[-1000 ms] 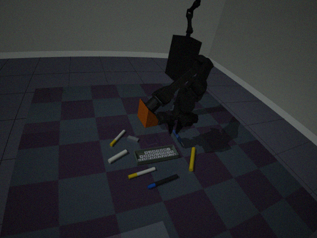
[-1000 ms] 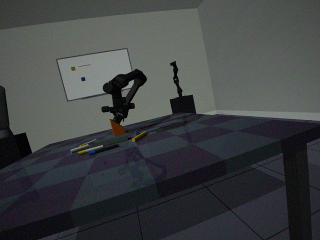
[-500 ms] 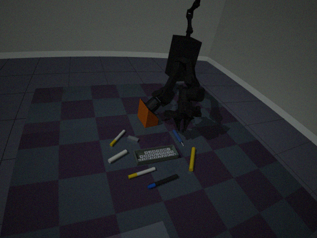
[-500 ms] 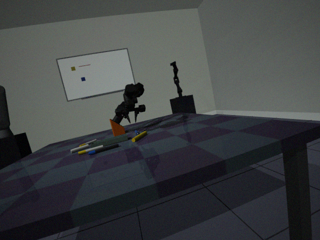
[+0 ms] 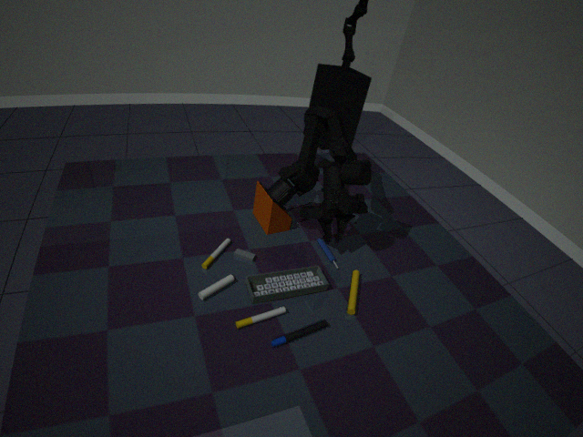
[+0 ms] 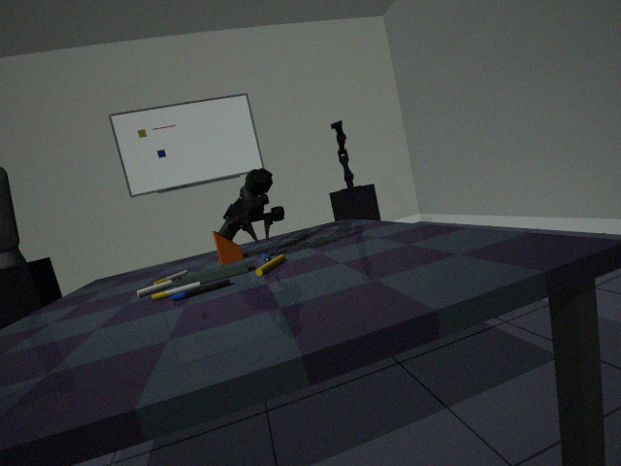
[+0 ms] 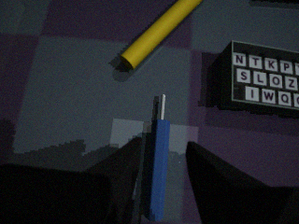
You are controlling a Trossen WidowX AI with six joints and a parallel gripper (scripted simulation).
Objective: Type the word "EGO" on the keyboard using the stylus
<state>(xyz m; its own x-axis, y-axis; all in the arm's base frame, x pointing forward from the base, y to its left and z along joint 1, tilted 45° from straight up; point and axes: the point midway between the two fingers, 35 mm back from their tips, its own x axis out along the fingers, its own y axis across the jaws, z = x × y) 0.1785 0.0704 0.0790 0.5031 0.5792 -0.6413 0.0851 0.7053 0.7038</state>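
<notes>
The blue stylus (image 5: 325, 249) (image 6: 265, 257) (image 7: 161, 163) with a thin pale tip lies on the desk, left of the keyboard in the wrist view. My gripper (image 5: 332, 238) (image 6: 262, 241) (image 7: 163, 145) is partly open and empty, pointing down above the stylus. In the wrist view the stylus shows between the two dark fingers, nearer the left one, its tip pointing up the picture. The keyboard (image 5: 288, 283) (image 6: 217, 273) (image 7: 267, 79) is a shallow dark green tray of white letter keys. The wrist view cuts off its right part; the O key (image 7: 276, 81) shows there, E and G do not.
A yellow stick (image 5: 352, 292) (image 6: 271, 265) (image 7: 161, 35) lies beside the keyboard. A blue-capped black marker (image 5: 301, 332), several white sticks or markers and a small grey block (image 5: 245, 255) lie around it. An orange wedge (image 5: 269, 214) (image 6: 228, 249) stands behind the keyboard, beside the arm.
</notes>
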